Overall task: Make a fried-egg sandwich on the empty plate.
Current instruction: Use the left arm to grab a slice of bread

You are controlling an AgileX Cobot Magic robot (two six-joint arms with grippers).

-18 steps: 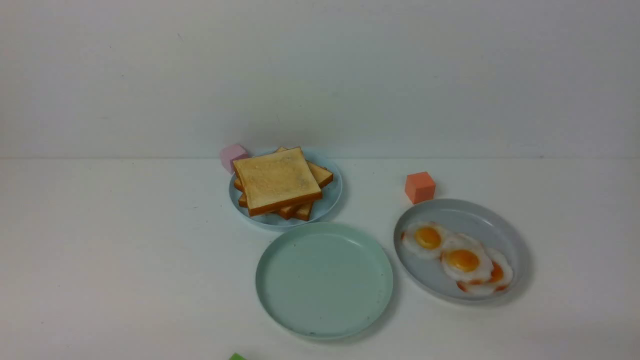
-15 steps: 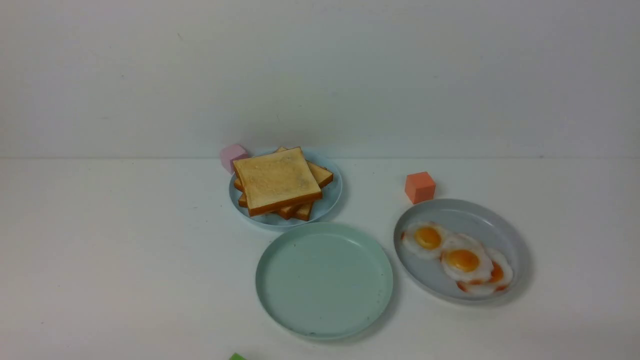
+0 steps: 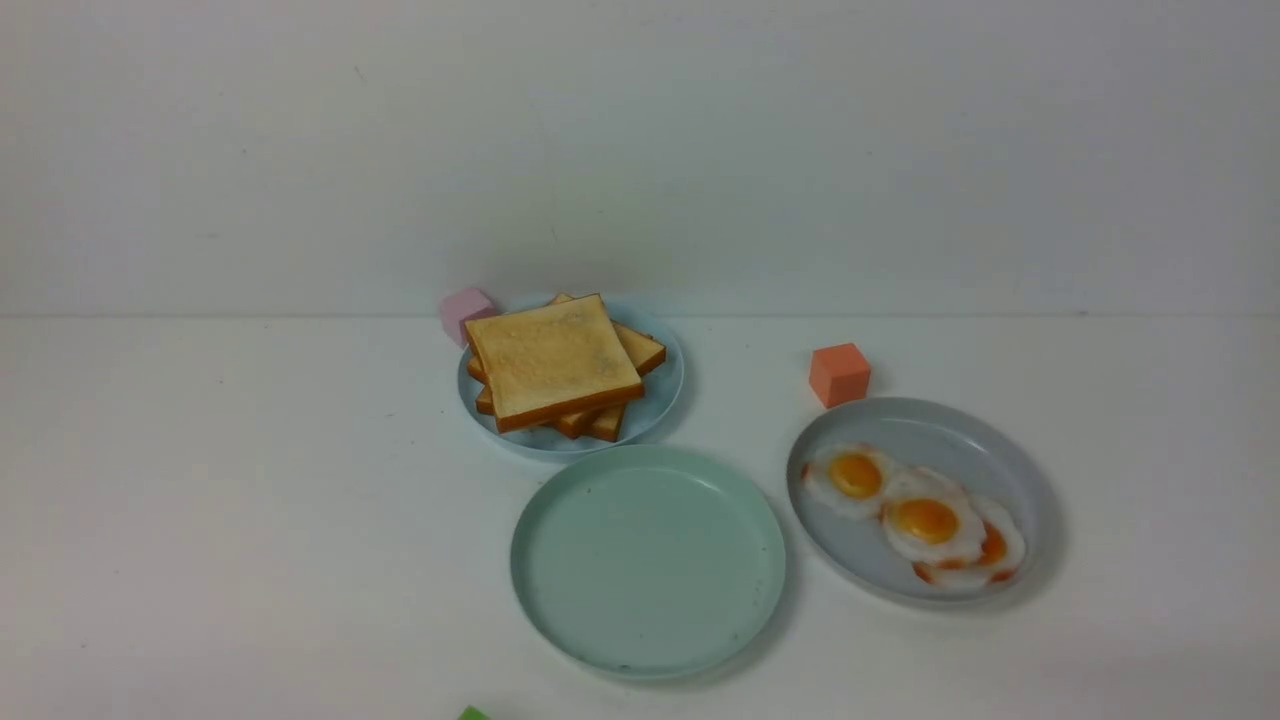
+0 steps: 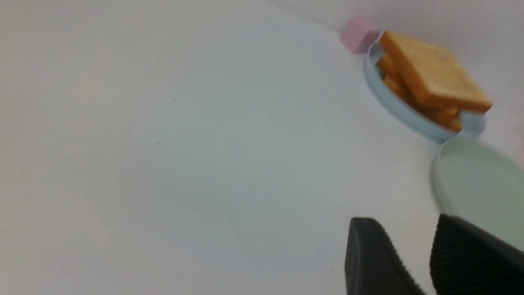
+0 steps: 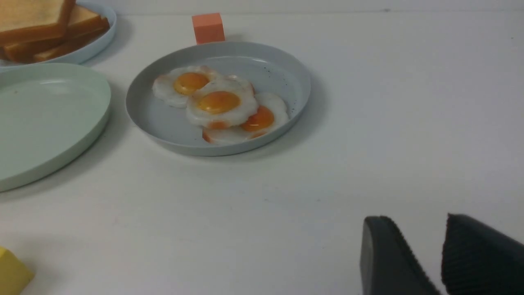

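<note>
Several toast slices (image 3: 553,362) are stacked on a small light-blue plate (image 3: 662,398) at the back. The pale mint-green plate (image 3: 648,560) lies in front of it with nothing on it. Three fried eggs (image 3: 925,520) overlap on a grey plate (image 3: 930,425) to the right. Neither gripper shows in the front view. My left gripper (image 4: 405,222) is open and empty above bare table, short of the mint plate (image 4: 483,184) and the toast (image 4: 434,73). My right gripper (image 5: 415,219) is open and empty over the table, well short of the eggs (image 5: 219,102).
A pink cube (image 3: 462,310) touches the back left of the toast plate. An orange cube (image 3: 840,375) stands just behind the grey plate. A green corner (image 3: 473,713) shows at the front edge. A yellow block (image 5: 10,272) lies near the mint plate's front.
</note>
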